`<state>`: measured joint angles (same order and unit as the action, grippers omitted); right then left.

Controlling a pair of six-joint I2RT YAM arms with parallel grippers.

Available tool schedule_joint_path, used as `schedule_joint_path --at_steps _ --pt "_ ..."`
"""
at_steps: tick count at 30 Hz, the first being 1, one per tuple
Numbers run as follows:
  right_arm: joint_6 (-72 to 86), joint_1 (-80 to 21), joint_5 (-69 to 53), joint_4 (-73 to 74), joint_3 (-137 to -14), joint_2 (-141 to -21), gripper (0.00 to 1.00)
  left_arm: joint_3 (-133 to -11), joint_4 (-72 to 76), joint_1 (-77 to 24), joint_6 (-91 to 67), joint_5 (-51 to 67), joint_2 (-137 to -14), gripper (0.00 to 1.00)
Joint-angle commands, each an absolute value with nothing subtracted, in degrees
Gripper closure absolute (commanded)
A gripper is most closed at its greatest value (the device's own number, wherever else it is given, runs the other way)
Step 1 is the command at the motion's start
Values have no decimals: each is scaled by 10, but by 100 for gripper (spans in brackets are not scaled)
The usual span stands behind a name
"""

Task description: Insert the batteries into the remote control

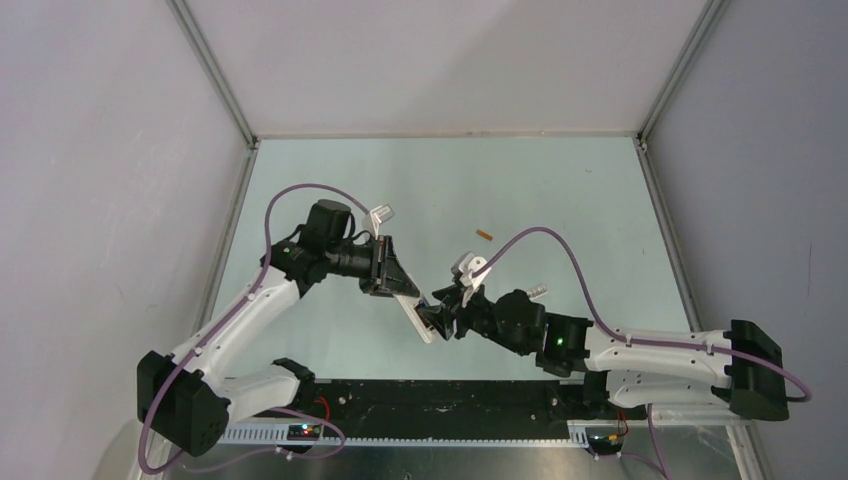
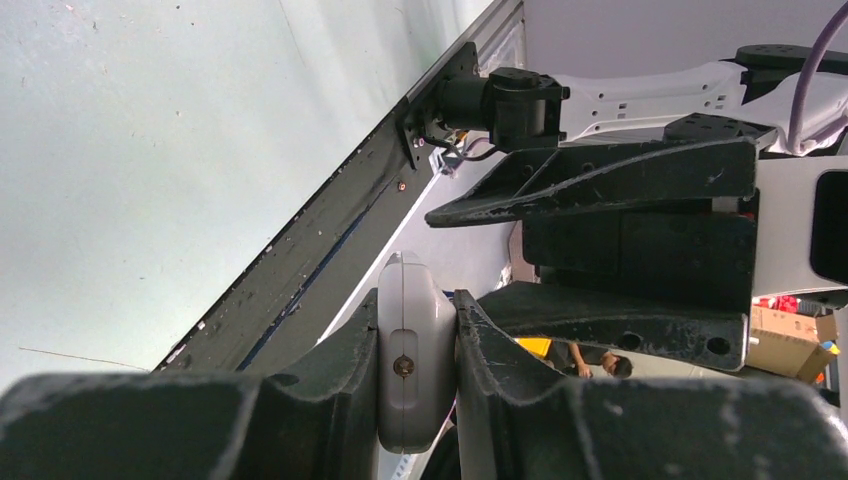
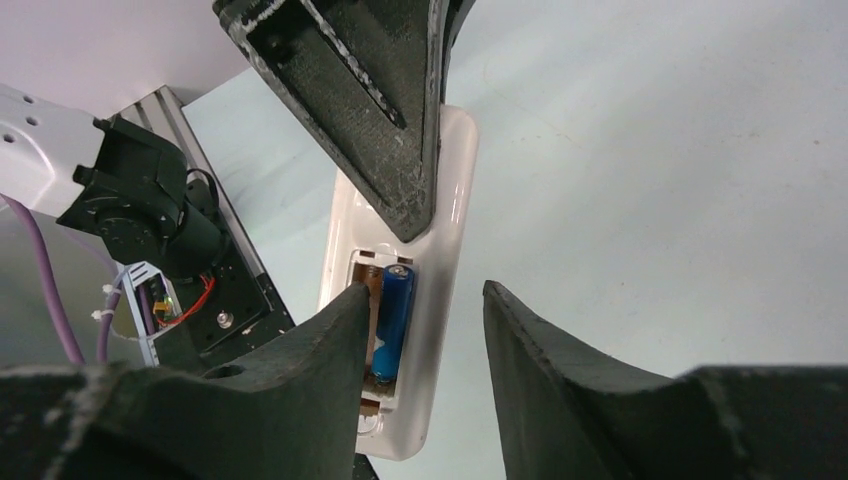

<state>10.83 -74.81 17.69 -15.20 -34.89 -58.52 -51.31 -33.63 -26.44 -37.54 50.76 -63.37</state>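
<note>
One battery of the two is in, by my reading. My left gripper (image 1: 398,285) is clamped on the remote control (image 1: 420,320), pinching its broad front and back faces. It holds the remote off the tabletop (image 1: 560,200), about midway between the left and right edges and nearer the near edge. The remote's back faces my right wrist camera with the compartment (image 3: 385,272) uncovered, and the blue battery (image 3: 392,322) lies lengthwise inside. My right gripper (image 3: 425,315) has its fingers parted and grips nothing. One fingertip (image 3: 335,330) sits at the compartment's rim and hides part of the space beside the blue battery. The orange battery (image 1: 485,235) lies on the tabletop toward the far edge, apart from both grippers. I judge that fetching and seating it is what remains.
</note>
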Motion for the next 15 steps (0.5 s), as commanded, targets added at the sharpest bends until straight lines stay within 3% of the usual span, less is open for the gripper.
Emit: schedule_joint_path --at_steps 1,10,15 --pt "127 -740 153 -147 -377 -559 47 -516 -329 -262 -380 519 -634 100" --pt "187 -723 107 -107 -377 -500 34 -526 -329 -262 -376 514 -645 100" --pt "334 -687 130 -67 -383 -496 29 -531 -328 -261 -375 507 -645 100"
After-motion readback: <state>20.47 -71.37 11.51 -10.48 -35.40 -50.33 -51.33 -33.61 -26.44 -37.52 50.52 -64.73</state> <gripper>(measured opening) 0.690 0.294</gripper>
